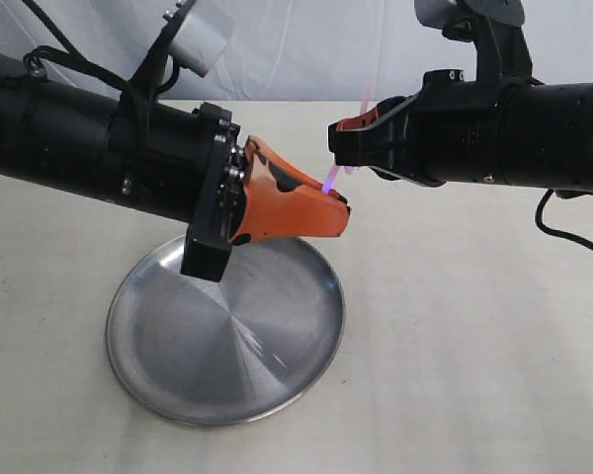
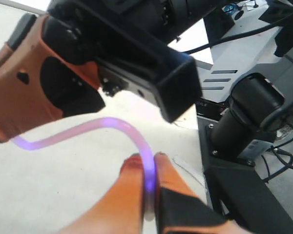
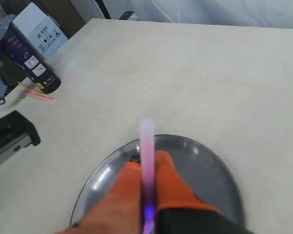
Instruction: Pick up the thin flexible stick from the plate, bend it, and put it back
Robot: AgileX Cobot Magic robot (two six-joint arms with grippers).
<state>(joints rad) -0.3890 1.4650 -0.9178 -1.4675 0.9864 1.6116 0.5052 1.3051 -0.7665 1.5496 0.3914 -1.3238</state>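
Above the plate [image 1: 227,365], by its far rim, the two grippers meet tip to tip in the air. The left gripper [image 1: 342,212] has its jaws pressed tight on the thin flexible stick [image 1: 332,179]. The right gripper [image 1: 338,140], a bit higher over the same rim, pinches the stick too. Between them the stick bends in a round curve, held up off the plate. The pale table [image 1: 474,346] spreads wide past the plate's rim.
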